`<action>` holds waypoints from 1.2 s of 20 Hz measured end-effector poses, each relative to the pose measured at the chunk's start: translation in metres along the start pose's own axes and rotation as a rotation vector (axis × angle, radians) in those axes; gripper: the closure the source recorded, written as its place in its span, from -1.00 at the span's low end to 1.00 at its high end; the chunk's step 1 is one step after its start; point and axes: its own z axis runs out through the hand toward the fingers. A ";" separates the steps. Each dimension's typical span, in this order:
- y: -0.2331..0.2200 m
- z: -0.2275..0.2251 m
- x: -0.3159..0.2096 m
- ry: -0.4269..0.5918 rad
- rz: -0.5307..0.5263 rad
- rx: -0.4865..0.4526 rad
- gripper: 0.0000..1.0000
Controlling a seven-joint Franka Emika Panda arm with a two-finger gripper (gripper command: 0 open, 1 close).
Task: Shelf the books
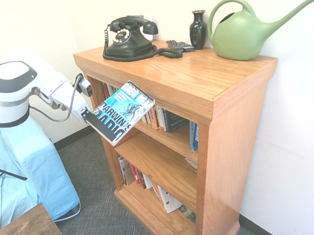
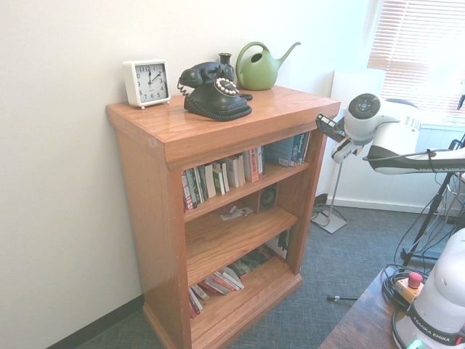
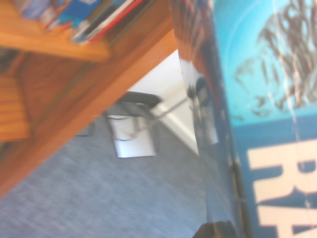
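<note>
The book (image 1: 122, 112), a thick paperback with a blue-teal cover and big white title letters, hangs tilted in the air in front of the left end of the shelf's (image 1: 203, 83) top tier. My gripper (image 1: 90, 118) comes in from the left and is shut on the book's lower left edge. In the wrist view the blue cover (image 3: 270, 124) fills the right side, with the shelf's wooden side (image 3: 74, 104) slanting across the left. In the second exterior view my gripper (image 2: 330, 129) sits at the shelf's (image 2: 218, 123) front right corner, and the book is not clear there.
On the shelf top stand a black dial phone (image 1: 129, 38), a dark vase (image 1: 198, 29), a green watering can (image 1: 242, 31) and a white clock (image 2: 147, 82). A row of books (image 1: 167, 120) fills the top tier; slanting books (image 1: 141, 179) lie on the bottom one.
</note>
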 end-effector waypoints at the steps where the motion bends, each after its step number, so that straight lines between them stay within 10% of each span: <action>1: 0.001 0.004 -0.008 -0.014 0.006 0.022 1.00; 24: -0.031 0.144 -0.050 -0.282 0.088 0.378 1.00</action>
